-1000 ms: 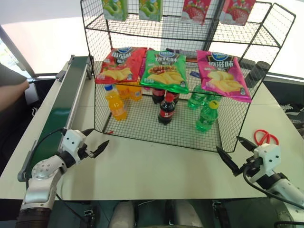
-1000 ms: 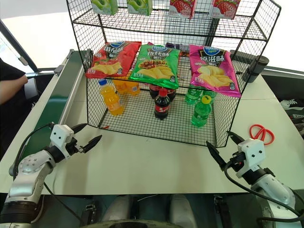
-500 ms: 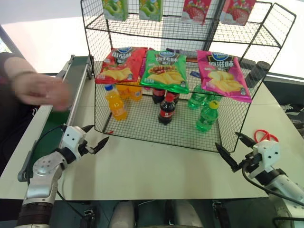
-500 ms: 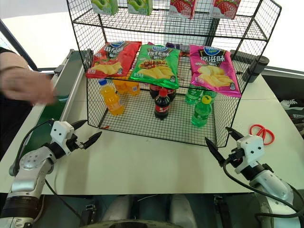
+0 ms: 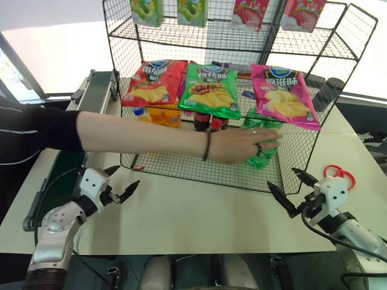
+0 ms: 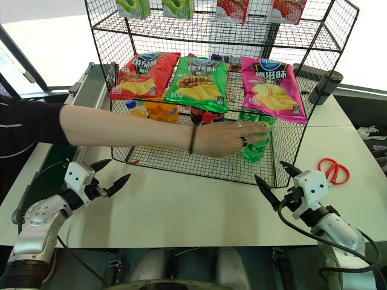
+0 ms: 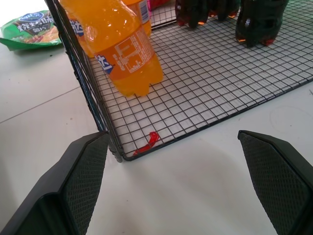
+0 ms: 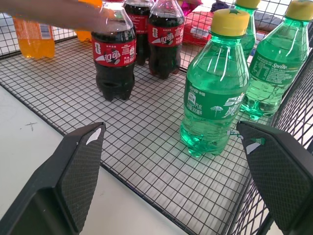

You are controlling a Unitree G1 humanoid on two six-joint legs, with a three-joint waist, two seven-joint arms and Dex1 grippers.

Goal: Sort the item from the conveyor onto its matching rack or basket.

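Note:
The item, a clear-green bottle [image 8: 215,93] with a yellow cap, stands upright on the wire floor at the right of the rack's bottom tier [image 5: 181,169]. In the head views a person's hand [image 5: 242,145] reaches across the tier and covers the bottle's top [image 5: 261,157]. The conveyor [image 5: 95,96] runs along the table's left side, and the person's arm crosses over it. My left gripper [image 5: 124,177] hovers open near the rack's front left corner, holding nothing. My right gripper [image 5: 282,179] hovers open near the front right corner, also holding nothing.
Orange bottles [image 7: 122,49] and cola bottles [image 8: 113,58] stand in the same tier, with more green bottles [image 8: 274,63] behind. Three chip bags [image 5: 211,87] lie on the slanted shelf. Red scissors [image 6: 334,171] lie on the table right of the rack.
The person's hand has moved from above the conveyor across the rack's front to the green bottle, and the arm now hides the front orange and cola bottles. Both grippers have stayed almost still.

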